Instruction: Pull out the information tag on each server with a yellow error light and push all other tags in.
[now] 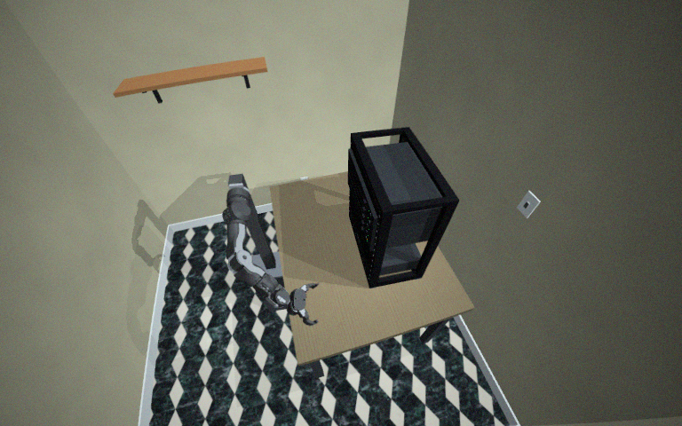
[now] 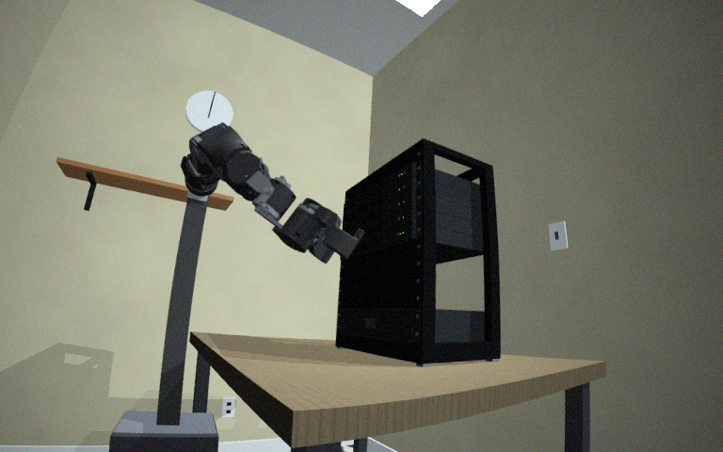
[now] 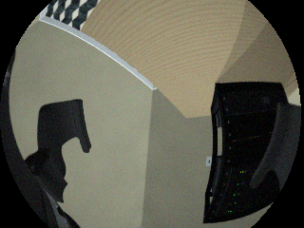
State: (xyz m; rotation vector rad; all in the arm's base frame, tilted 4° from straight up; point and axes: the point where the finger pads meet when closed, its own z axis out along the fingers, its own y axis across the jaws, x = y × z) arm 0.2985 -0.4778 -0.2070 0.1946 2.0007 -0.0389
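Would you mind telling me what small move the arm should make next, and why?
Probably ease the gripper toward the rack front. It is open, holds nothing and hangs over the table edge, apart from the rack; the lights look green from here, too small to sort yellow.

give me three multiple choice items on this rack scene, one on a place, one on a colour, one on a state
1. Where does the server rack stand?
A. on the wooden table
B. on the floor
C. on the wall shelf

2. What colour is the wall shelf?
A. white
B. orange-brown
C. green

3. How is the gripper?
A. shut on a tag
B. shut and empty
C. open, holding nothing

Answers: 1 A, its base sits on the tabletop; 2 B, an orange-brown board on dark brackets; 3 C, the fingers are spread wide, apart from the rack.
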